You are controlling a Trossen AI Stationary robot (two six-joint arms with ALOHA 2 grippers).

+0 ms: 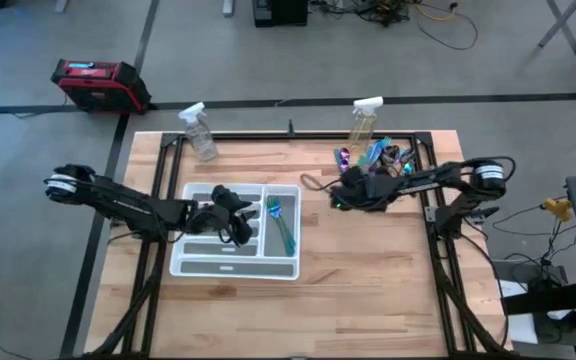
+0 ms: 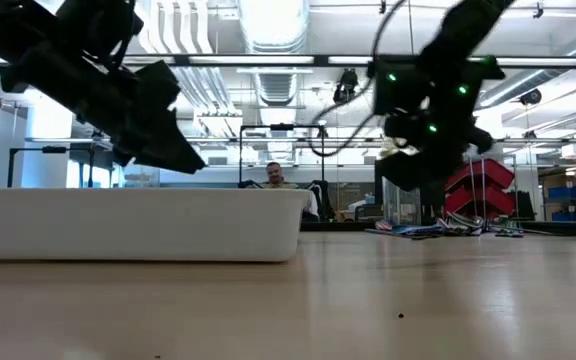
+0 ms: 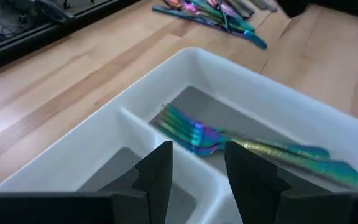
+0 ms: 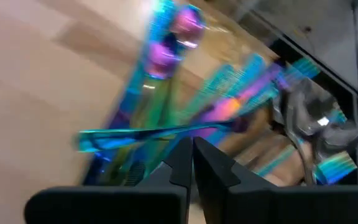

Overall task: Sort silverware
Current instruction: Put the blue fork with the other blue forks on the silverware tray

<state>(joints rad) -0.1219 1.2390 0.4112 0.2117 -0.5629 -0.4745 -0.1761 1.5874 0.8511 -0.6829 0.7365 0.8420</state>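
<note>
A white divided tray (image 1: 236, 262) sits on the wooden table left of centre. Iridescent teal-and-purple forks (image 3: 253, 149) lie in its right-hand compartment (image 1: 283, 228). My left gripper (image 3: 197, 180) hovers open over the tray (image 1: 230, 215), its fingers above a divider beside the forks. The loose silverware pile (image 1: 376, 155) lies at the far right. My right gripper (image 1: 346, 192) is just in front of that pile, shut on a slim teal utensil (image 4: 148, 134). In the low view it hangs above the table (image 2: 418, 150). My right gripper pinches the slim teal utensil between its two fingertips (image 4: 182, 152), somewhere along the utensil's length (image 4: 166, 132). The fingers slant down and lie across it. The utensil sticks out level to both sides of the fingers; the blurred view hides which end is which.
Two clear spray bottles stand at the far edge, one at far left (image 1: 200, 132) and one behind the pile (image 1: 365, 120). The tray's wall (image 2: 138, 225) rises at the near left in the low view. Bare wood (image 1: 368, 280) lies to the right of the tray and in front of the pile.
</note>
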